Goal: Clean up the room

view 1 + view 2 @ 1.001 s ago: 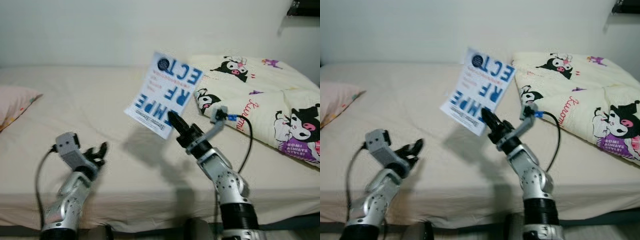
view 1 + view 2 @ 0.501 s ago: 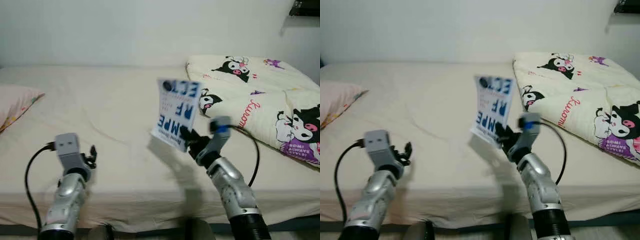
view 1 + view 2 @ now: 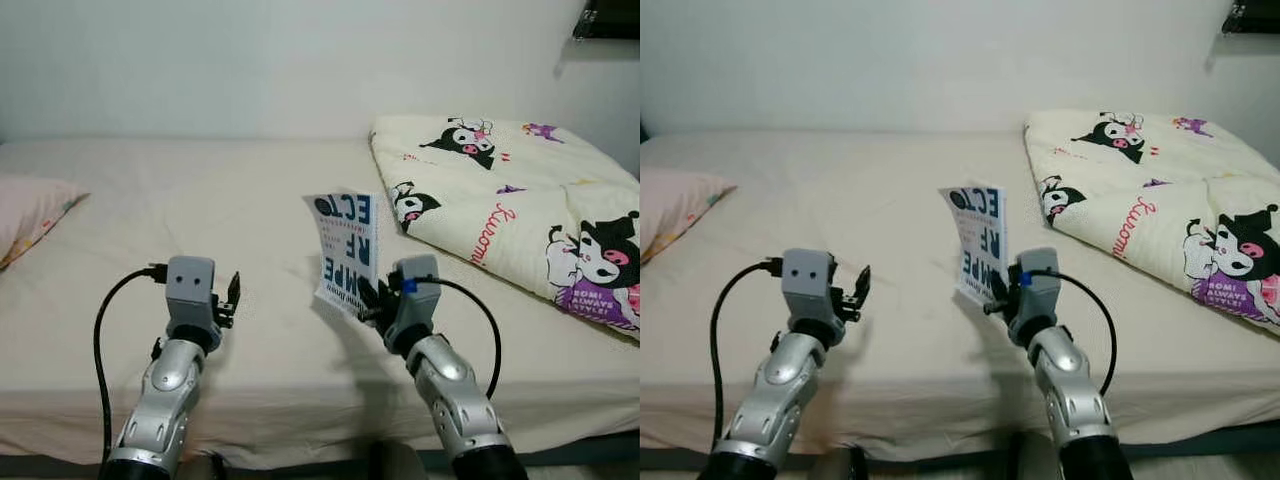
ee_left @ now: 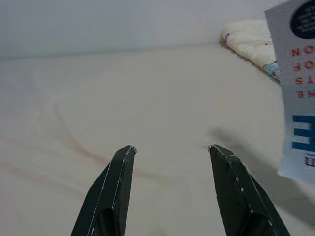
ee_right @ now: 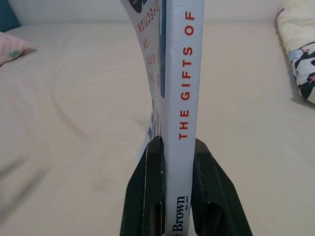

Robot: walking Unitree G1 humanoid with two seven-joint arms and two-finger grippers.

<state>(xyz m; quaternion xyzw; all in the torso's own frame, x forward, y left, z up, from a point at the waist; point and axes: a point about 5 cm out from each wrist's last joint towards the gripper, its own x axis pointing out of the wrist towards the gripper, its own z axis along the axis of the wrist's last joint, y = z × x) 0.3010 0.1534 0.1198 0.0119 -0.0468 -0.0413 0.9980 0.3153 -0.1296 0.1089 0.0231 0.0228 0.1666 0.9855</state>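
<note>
Right now the book [image 3: 347, 249] stands upright above the bed [image 3: 250, 200], its long axis pointing up and away from the right gripper [image 5: 177, 162], whose fingers pinch it by the spine's lower end. The left gripper [image 4: 172, 157] hovers just beside it, fingers spread and holding nothing. The carrying arm is the right one; the quilt [image 3: 520, 190] lies beyond.

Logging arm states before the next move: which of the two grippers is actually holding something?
The right gripper: its fingers clamp the spine of the white book, held upright above the bed. The left gripper is open and empty.
</note>
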